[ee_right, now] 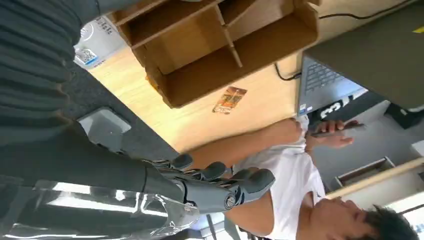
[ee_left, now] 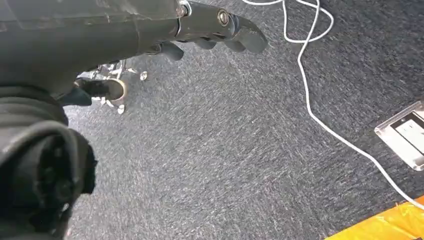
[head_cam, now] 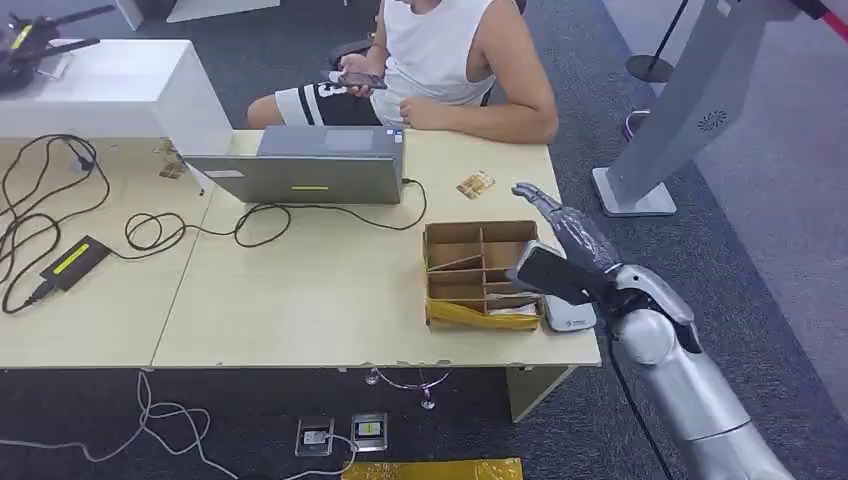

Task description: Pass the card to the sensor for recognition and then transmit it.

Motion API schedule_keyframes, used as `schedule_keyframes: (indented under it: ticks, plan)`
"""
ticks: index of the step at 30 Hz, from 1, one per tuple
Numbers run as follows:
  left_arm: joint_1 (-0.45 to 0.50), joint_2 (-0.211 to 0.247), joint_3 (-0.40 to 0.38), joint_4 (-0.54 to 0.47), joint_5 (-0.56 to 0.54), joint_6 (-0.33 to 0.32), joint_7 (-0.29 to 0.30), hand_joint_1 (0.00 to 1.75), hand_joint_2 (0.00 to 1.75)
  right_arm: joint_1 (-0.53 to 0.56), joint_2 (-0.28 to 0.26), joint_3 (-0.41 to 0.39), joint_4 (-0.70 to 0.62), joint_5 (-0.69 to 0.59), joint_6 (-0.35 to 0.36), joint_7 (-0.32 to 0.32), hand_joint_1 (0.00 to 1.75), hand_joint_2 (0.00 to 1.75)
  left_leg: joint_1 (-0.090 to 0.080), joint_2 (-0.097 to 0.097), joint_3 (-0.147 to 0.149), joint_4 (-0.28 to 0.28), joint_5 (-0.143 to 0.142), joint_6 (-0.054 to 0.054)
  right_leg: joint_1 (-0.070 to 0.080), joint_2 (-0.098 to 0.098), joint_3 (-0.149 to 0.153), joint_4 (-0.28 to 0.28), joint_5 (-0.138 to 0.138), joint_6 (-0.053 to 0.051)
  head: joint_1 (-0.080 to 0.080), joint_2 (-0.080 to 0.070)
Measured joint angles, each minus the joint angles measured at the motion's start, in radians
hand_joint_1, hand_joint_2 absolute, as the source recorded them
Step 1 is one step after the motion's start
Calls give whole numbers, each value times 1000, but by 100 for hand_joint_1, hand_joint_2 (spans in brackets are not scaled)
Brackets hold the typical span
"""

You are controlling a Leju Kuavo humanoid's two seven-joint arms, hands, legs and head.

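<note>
A small rectangular card lies flat on the pale wooden desk, right of centre in the upper half of the head view. Its face is printed in orange and brown with a lighter patch; the print is too small to read. Its long axis runs diagonally, from lower left to upper right in the head view. It sits between the open grey laptop and the right edge of the desk, just beyond the far side of the divided cardboard box, touching neither.

The right robot hand hovers at the right of the head view, over the desk's right edge, beside the box and near the card. Its fingers are stretched out nearly straight and hold nothing. The card is apart from it.

The left robot hand hangs over grey carpet, fingers gently curled and apart, holding nothing.

A person in a white sleeveless top sits at the far side of the desk, holding a phone.
</note>
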Motion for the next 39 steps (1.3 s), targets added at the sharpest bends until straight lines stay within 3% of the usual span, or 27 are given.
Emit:
schedule_keyframes:
  ticks: [13, 39]
  plan:
    - [-2, -5, 0, 0, -14, -3, 3, 0, 0, 10, -7, 47, 78, 129, -22, 11, 0, 175, 0, 0, 0, 0, 0, 0, 0, 0, 0, 0, 0, 0, 0, 0]
    - [-31, -5, 0, -1, -43, -35, 15, 0, 0, 63, -32, 62, 125, 223, -21, 17, 0, 175, 0, 0, 0, 0, 0, 0, 0, 0, 0, 0, 0, 0, 0, 0]
